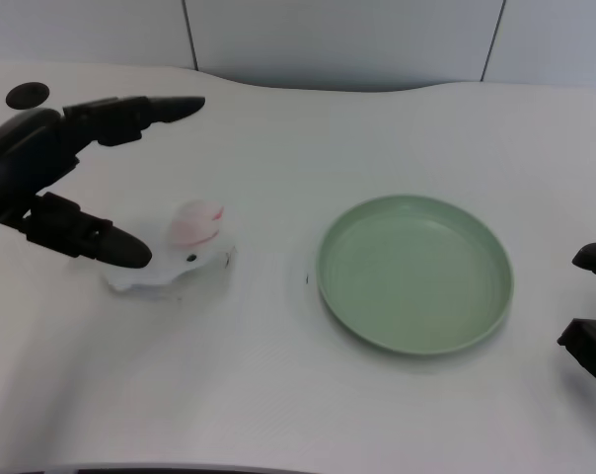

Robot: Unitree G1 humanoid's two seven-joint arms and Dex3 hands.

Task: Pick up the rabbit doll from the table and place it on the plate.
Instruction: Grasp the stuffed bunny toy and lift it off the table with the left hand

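Observation:
A small white rabbit doll with pink ears lies on the white table, left of centre. My left hand hovers just left of it, fingers spread wide apart; the upper fingers reach out above and behind the doll, and the thumb sits low beside the doll's left end, overlapping it in the picture. Nothing is held in the hand. The green plate sits to the right of the doll, empty.
My right hand hovers at the right edge of the table, close to the plate's right rim. A dark round hole marks the table at the far left. A grey wall rises behind the table's curved far edge.

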